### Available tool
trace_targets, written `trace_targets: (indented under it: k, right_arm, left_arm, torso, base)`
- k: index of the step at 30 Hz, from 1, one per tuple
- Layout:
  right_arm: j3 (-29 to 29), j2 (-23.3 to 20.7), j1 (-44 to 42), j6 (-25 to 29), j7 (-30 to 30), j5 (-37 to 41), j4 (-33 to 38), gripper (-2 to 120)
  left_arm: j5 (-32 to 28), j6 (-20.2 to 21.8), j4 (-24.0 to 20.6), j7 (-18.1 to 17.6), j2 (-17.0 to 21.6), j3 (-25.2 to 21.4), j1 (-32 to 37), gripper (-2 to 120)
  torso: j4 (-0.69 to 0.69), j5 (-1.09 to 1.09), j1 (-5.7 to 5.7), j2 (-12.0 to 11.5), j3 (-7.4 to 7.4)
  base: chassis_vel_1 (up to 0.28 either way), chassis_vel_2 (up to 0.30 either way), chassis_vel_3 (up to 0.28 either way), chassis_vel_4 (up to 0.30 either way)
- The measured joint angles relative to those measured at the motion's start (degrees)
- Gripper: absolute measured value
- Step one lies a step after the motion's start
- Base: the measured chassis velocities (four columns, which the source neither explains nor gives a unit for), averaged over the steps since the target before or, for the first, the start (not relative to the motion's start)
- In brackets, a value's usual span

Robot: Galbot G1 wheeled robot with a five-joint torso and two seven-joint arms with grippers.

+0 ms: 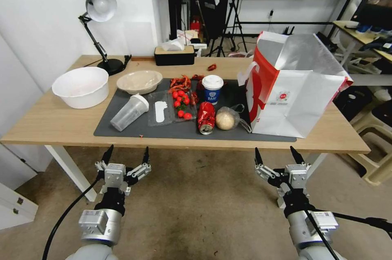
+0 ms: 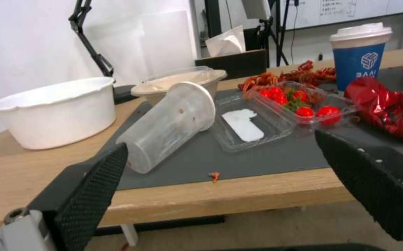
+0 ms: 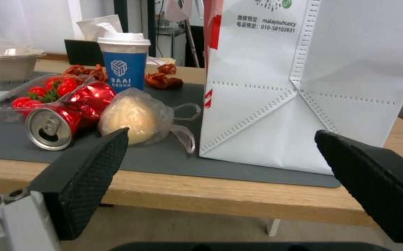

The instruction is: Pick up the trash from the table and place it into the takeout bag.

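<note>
- Table (image 1: 53, 123): trash on dark mat (image 1: 134, 131); takeout bag (image 1: 298, 92) at right.
- Left gripper (image 1: 125, 156), right gripper (image 1: 278, 156): fingers spread, empty, near of table edge.

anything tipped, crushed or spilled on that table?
Yes. The clear lidded cup lies on its side on the mat, the red can is crushed and lying down, and red scraps are scattered behind the open tomato tray.

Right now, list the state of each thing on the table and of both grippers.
Takeout bag: upright, open.
Red can: crushed, on its side.
Paper cup: upright, lidded.
Clear cup: on its side.
Ball in plastic: resting beside the can.
Beige bowl: upright.
Left gripper: open, before the table edge.
Right gripper: open, before the table edge.
</note>
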Motion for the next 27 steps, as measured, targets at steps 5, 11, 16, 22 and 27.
trace_targets:
  k: [5,11,16,22,27]
  right_arm:
    - [0.00,0.00,0.00,0.00,0.00,0.00,0.00,100]
    - [0.00,0.00,0.00,0.00,0.00,0.00,0.00,100]
    - [0.00,0.00,0.00,0.00,0.00,0.00,0.00,100]
    - [0.02,0.00,0.14,-0.20,0.00,0.07,0.00,100]
    - [1.76,-0.24,3.02,-4.46,0.55,2.34,0.61,100]
  left_arm:
    - [0.00,0.00,0.00,0.00,0.00,0.00,0.00,100]
    - [0.00,0.00,0.00,0.00,0.00,0.00,0.00,100]
    - [0.00,0.00,0.00,0.00,0.00,0.00,0.00,100]
    - [-0.11,0.18,0.00,0.01,-0.04,0.01,-0.20,100]
    - [-3.16,4.49,0.48,0.83,-1.60,0.82,-4.39,100]
  torso:
    - [0.00,0.00,0.00,0.00,0.00]
    - [0.00,0.00,0.00,0.00,0.00]
    - [0.00,0.00,0.00,0.00,0.00]
    - [0.00,0.00,-0.01,0.00,0.00]
    - [0.01,-0.01,-0.01,0.00,-0.01]
  base:
    - [0.000,0.000,0.000,0.000]
    - [0.000,0.000,0.000,0.000]
    - [0.000,0.000,0.000,0.000]
    - [0.000,0.000,0.000,0.000]
    - [0.000,0.000,0.000,0.000]
